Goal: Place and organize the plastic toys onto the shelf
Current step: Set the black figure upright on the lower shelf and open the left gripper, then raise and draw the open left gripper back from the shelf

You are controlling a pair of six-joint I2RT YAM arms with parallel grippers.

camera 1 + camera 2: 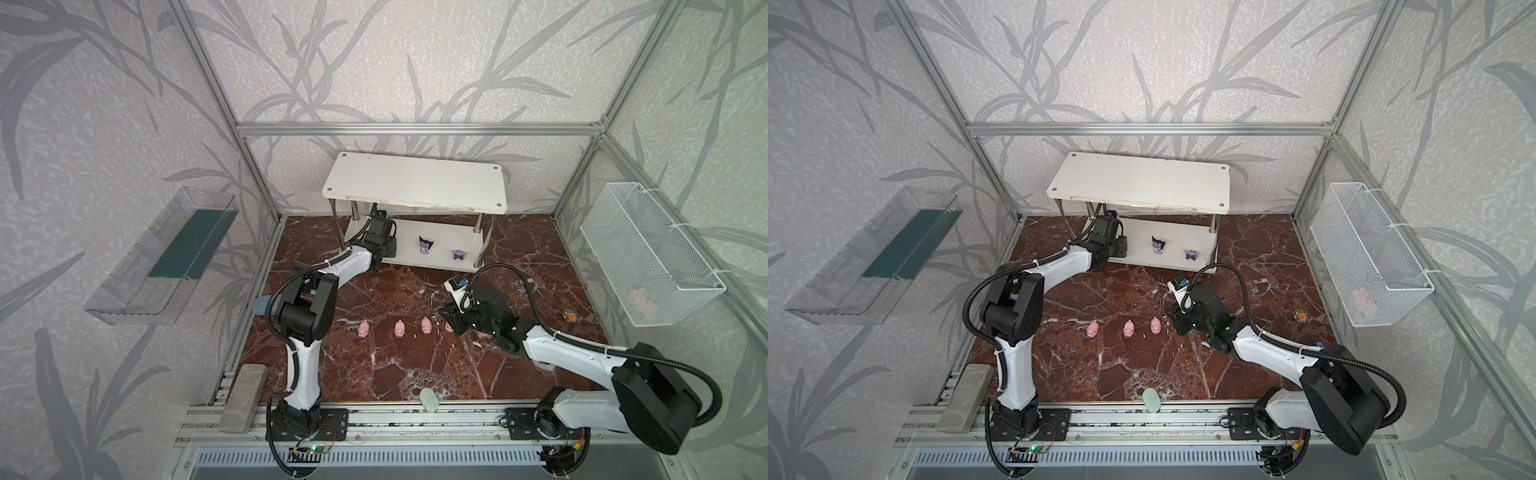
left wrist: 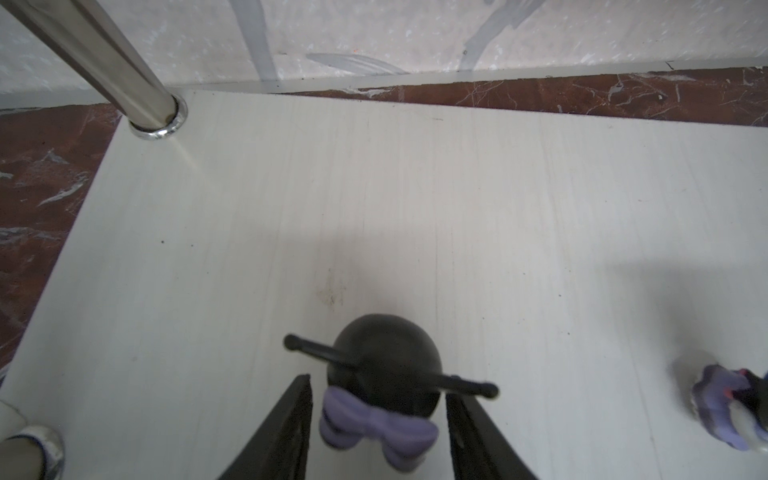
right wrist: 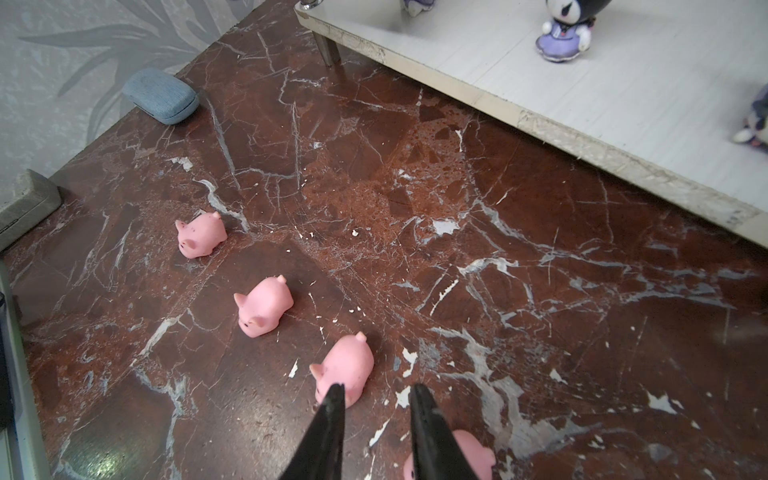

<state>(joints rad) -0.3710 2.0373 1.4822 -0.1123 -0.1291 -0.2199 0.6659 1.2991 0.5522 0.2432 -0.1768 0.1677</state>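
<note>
Left gripper [image 2: 378,387] straddles the figurine [image 2: 386,353] on the shelf [image 2: 249,208], jaws apart — not touching. Right gripper [image 3: 377,387], narrowly parted, empty, hovers nearest the pigs [image 3: 349,361].

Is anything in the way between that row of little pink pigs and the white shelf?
Nothing visible: only bare red marble tabletop lies between the small pink plastic pigs and the low white two-tier shelf.

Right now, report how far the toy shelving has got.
Done: two dark figurines stand on the lower tier of the shelf. In hand: the left gripper, jaws parted, straddles a third figurine there. Left: five pink pigs sit on the marble surface; the right gripper hovers over them, empty.
</note>
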